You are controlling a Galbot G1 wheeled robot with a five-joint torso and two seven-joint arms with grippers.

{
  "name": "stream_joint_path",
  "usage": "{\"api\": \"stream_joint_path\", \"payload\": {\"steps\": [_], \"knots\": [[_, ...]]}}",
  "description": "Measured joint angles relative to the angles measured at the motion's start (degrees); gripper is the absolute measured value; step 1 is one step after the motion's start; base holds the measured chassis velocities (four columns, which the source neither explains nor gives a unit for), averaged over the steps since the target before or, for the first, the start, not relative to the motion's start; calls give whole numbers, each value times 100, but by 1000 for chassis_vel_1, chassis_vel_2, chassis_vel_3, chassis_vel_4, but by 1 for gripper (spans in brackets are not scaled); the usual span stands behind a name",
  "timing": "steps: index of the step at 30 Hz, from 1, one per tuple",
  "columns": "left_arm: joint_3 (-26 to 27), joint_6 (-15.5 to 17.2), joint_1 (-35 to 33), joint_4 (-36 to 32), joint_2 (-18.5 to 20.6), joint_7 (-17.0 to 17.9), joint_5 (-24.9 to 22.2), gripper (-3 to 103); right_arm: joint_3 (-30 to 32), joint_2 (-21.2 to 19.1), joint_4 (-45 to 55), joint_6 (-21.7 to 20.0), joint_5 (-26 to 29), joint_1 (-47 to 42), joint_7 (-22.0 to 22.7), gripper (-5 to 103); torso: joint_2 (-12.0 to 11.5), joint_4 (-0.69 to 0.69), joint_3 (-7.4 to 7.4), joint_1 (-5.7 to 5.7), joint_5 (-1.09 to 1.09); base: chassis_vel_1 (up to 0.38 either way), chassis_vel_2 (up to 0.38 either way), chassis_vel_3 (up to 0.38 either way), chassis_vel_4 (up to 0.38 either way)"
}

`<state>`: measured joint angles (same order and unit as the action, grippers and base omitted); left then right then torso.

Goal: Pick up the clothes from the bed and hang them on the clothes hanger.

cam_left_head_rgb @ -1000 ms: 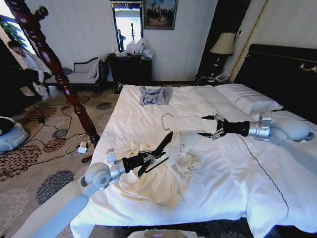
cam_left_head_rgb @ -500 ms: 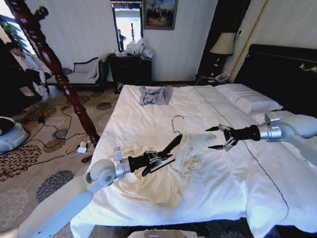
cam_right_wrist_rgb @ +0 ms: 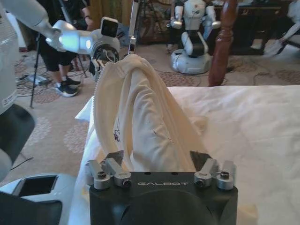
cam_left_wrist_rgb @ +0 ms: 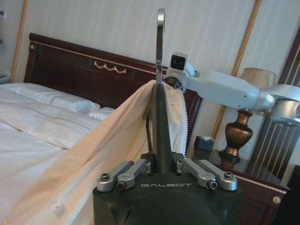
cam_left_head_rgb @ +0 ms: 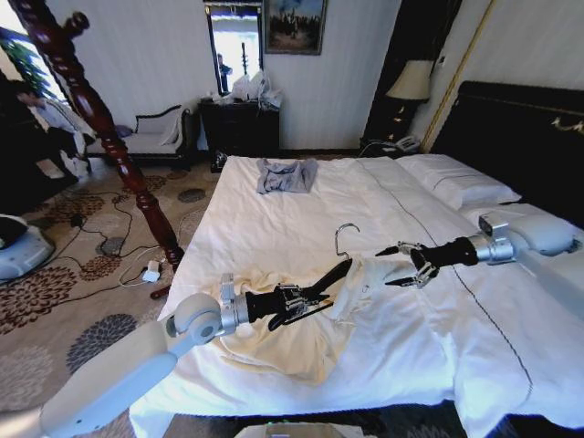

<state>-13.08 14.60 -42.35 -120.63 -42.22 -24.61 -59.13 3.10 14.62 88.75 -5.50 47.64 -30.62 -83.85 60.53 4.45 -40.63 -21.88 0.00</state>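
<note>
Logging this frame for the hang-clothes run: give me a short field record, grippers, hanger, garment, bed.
left gripper: over the bed's near part, shut on the clothes hanger
clothes hanger: black, tilted, silver hook up, far end tucked into the garment's fabric
right gripper: open, fingers spread around a raised fold of the clothes beside the hanger
clothes: cream garment, mostly heaped on the sheet, one part lifted over the hanger
bed: white sheets, dark headboard
blue-grey garment: lying at the bed's far end, untouched
hang status: not yet hung
</note>
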Motion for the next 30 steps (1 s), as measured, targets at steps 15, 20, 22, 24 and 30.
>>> {"api": "stream_joint_path", "payload": {"steps": [15,20,22,24,30], "knots": [[-119,13,66,20,-32,12,3,17,-81,183,-183,167,-100,121,-454,25,0,0,0,0,0,0,0,0,0],[-117,14,66,24,-30,17,3,17,-58,175,-159,220,-98,94,-469,22,0,1,0,0,0,0,0,0,0],[-117,13,65,24,-30,18,3,17,-57,175,-157,224,-97,93,-469,22,0,1,0,0,0,0,0,0,0],[-108,13,57,24,-29,31,3,17,-35,165,-126,254,-85,75,-461,22,0,0,0,0,0,0,0,0,0],[-67,10,39,-27,2,91,2,17,-23,158,-79,296,-23,48,-443,21,0,0,0,0,0,0,0,0,0]]}}
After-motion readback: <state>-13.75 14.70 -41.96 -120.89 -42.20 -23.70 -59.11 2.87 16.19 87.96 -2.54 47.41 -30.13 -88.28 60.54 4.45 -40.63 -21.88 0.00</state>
